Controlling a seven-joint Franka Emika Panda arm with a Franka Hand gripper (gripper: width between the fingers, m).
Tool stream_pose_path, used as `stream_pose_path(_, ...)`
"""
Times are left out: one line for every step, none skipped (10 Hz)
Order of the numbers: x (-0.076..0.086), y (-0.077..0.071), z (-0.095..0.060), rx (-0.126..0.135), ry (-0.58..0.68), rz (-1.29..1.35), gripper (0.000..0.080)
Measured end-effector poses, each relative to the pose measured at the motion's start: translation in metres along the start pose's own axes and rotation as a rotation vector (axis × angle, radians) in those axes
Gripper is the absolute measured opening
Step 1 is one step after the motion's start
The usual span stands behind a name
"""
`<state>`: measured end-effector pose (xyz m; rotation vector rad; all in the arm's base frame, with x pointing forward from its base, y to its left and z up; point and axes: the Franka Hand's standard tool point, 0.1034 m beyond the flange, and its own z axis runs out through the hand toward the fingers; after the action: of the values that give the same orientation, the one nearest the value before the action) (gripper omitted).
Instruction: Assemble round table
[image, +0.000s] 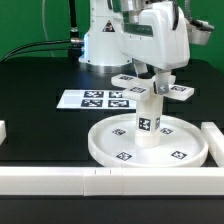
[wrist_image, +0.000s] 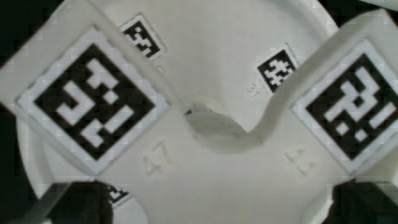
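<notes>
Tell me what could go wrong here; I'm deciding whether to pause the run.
The cross-shaped foot sits atop the upright leg under the pincer; if misaligned, it may jam or cross-thread. Twisting could tip the leg or slide the round disc. The wrist view doesn't show the grip, so slipping is possible.

From my exterior view the light is bright and even, seemingly from overhead; the white round disc (image: 148, 141) and bars (image: 60, 181) nearly blow out against the black table (image: 40, 85), with only soft shadows under them. I see low resolution and mild softness throughout. My wrist view is dimmer and blurrier: the cross-shaped foot (wrist_image: 210, 110) fills it, tag edges smeared, corners dark.
</notes>
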<state>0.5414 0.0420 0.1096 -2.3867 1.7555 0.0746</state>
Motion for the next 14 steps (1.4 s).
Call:
stream_pose_path(-0.002,-0.002,-0.009,0.002,-0.008,-0.017,0.0641)
stream_pose_path(-0.004,-0.003,-0.016,0.007,-0.012,-0.019,0.0647)
stream_pose_path(-0.007,-0.003,-0.021,0.001,-0.019,-0.035,0.0647)
stream_pose_path(-0.007,-0.002,-0.018,-0.001,-0.019,-0.077,0.0649)
stream_pose_path(-0.007,-0.002,-0.017,-0.003,-0.020,-0.080,0.0649)
stream_pose_path(-0.008,-0.002,-0.017,-0.004,-0.019,-0.105,0.0649)
stream_pose_path(-0.011,-0.002,-0.014,-0.022,-0.001,-0.306,0.0649)
stream_pose_path(-0.015,-0.002,-0.013,-0.031,0.004,-0.438,0.0649)
stream_pose_path(-0.017,-0.002,-0.013,-0.036,0.000,-0.581,0.0649)
stream_pose_path(-0.021,-0.001,-0.013,-0.050,-0.001,-0.702,0.0649)
stream_pose_path(-0.028,-0.001,-0.014,-0.056,0.024,-0.811,0.0649)
stream_pose_path(-0.030,-0.001,-0.013,-0.058,0.021,-0.896,0.0649)
stream_pose_path(-0.028,-0.001,-0.013,-0.060,0.019,-0.960,0.0649)
stream_pose_path(-0.029,-0.001,-0.013,-0.061,0.018,-0.997,0.0649)
